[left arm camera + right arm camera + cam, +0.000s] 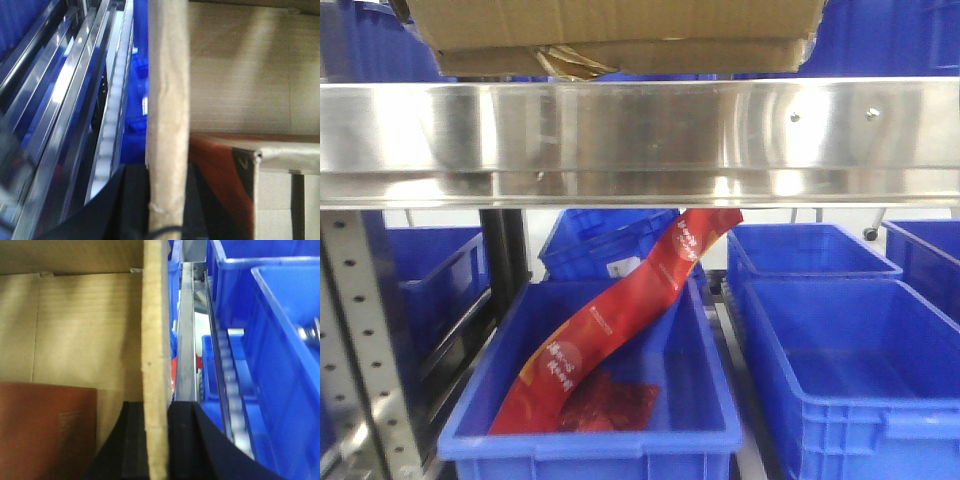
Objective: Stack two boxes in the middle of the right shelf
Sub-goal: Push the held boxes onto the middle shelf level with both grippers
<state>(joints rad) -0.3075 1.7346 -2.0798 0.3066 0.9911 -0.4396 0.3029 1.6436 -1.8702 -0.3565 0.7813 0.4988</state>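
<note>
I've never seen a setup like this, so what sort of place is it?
Probably a warehouse or stockroom. A stainless-steel shelf on perforated uprights stands near the cardboard box I'm holding, and rows of blue plastic bins sit below, one holding a red packet.

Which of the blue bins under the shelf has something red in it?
The front left bin: a long red packet leans across it. The right bin beside it looks empty.
</note>
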